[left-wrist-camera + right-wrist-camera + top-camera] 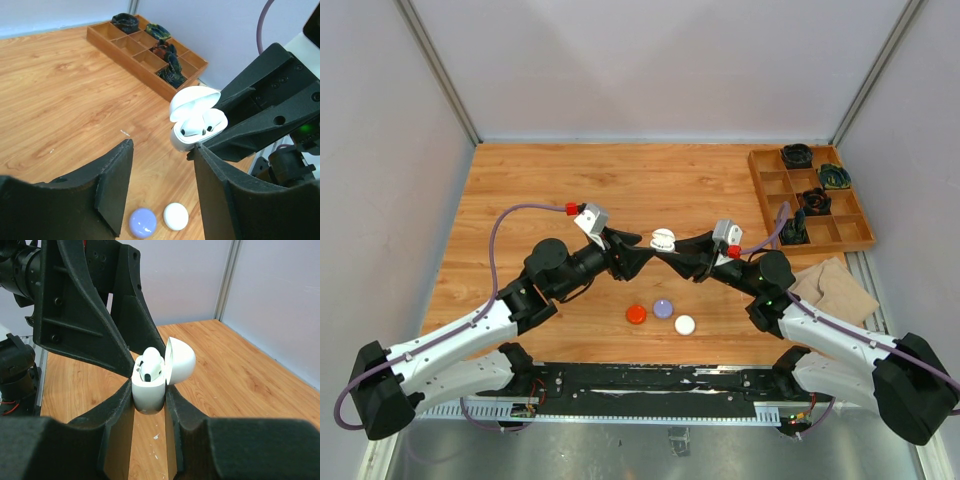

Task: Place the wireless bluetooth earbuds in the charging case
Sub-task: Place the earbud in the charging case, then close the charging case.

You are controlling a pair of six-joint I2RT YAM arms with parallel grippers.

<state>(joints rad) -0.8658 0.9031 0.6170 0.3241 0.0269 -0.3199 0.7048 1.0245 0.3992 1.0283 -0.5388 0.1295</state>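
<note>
Pucks: a red puck [636,314], a lilac puck [663,308] and a white puck [685,324] lie flat in a close cluster on the wood-grain table [570,190], at 6 o'clock from the raised case. They are smooth, glossy, coin-like plastic, and neither arm touches them.
Cloth: a tan cloth [835,290], soft and creased, lies crumpled at 4 o'clock from the case, by the table's right edge.
Right gripper: the right gripper [148,399] clamps the charging case [148,390] by its lower body, one finger on each flank. It holds the case upright above the table, so the open mouth faces up.
Charging case: a white, glossy, rounded pebble of hard plastic. Its lid [180,360] is hinged back toward 2 o'clock in the right wrist view, leaving the wells reachable.
Earbuds: two white earbuds [200,127] sit side by side in the case, rounded heads above the rim, each with a small dark spot. They look seated, but how deep I cannot tell.
Left gripper: the left gripper [162,145] has its jaws apart with nothing between them, at 9 o'clock from the case, one fingertip just beside its base. I judge this a stance suited to pressing a bud home or tipping the lid shut.
Fingers: both pairs are matte black, angular wedges.
Tray: a wooden tray [757,190] of square compartments sits at 2 o'clock from the case. Several compartments hold dark bundles too small to name.
</note>
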